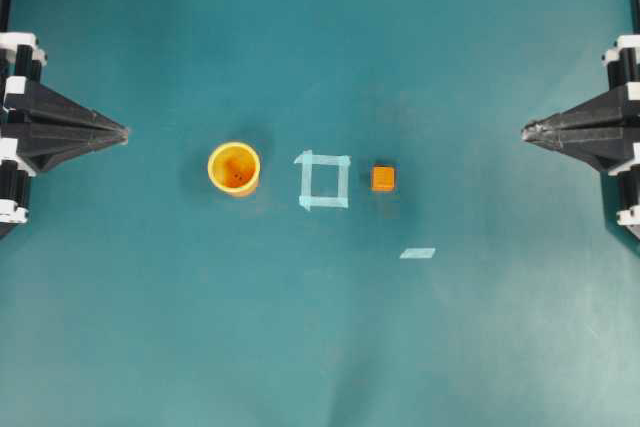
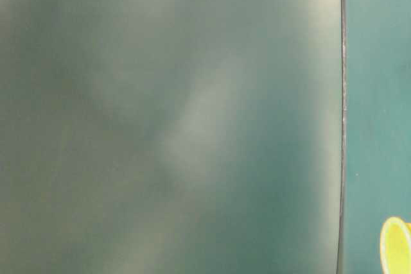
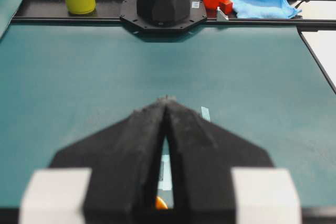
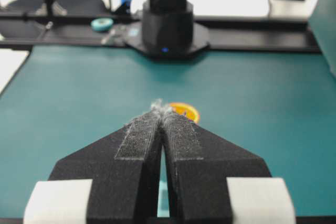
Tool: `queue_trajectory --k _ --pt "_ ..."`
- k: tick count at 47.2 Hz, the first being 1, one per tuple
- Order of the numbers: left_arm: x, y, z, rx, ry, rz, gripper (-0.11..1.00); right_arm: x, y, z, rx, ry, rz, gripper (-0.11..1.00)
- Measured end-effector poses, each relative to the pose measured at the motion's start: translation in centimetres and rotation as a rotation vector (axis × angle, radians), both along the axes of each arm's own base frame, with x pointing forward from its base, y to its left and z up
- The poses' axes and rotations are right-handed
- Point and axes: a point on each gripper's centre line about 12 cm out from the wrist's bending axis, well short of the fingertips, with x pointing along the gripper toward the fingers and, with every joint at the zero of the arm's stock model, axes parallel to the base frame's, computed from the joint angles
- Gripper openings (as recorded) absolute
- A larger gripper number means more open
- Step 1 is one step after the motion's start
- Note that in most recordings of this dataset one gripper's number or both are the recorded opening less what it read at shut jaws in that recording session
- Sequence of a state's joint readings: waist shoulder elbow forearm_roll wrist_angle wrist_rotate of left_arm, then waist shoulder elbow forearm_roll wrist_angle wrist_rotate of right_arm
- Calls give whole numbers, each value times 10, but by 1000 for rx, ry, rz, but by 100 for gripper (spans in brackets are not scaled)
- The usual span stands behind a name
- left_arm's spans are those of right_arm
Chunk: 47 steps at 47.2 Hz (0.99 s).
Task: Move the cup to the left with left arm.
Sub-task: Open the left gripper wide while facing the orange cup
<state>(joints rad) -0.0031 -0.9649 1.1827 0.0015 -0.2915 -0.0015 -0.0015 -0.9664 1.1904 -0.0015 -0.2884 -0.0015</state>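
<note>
The big green table (image 1: 320, 347) fills the view from above; everything else sits on it or at its sides. The tape square (image 1: 324, 180), a little box made of pale tape strips, lies flat near the middle of the table, and it is the landmark here.

The left arm (image 1: 122, 133) is at the far left side, well apart from the tape square; its two pointed black fingers are pressed together at the tips and hold nothing; in its own camera the tips meet and only a thin slit shows lower down. The right gripper (image 1: 526, 131) is at the far right side, also well apart from the square; its fingers are pressed together too, with nothing between them. The two point at each other across the table.

The cup (image 1: 234, 167) stands on the table just to the left of the tape square, not touching it; it is between the square and the left arm. It stands upright, so its long way runs up and down and its open mouth points up; the darker orange inside shows from above.

The small orange cube (image 1: 383, 178) sits just to the right of the square; a short bit of loose tape (image 1: 418, 253) lies lower right of the square.
</note>
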Motion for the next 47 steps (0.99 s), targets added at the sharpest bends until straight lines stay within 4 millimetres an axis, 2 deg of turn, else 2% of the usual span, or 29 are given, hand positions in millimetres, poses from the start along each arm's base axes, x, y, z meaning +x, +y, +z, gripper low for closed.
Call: queue_trajectory --k 19,23,30,39,42,47 --pt "4 8 -10 -1 67 37 0 4 0 -2 0 31 0 -1" --pt "5 8 -12 0 83 40 5 4 0 -3 3 32 0 -1" --pt "7 8 -16 -5 101 40 31 4 0 -3 6 32 0 -1" --pt "11 8 -22 -10 136 40 76 5 0 0 8 26 0 -1" --pt "12 8 -27 -8 166 40 80 5 0 2 11 21 0 -1" --pt "15 9 -40 12 260 39 80 5 0 2 12 23 0 -1"
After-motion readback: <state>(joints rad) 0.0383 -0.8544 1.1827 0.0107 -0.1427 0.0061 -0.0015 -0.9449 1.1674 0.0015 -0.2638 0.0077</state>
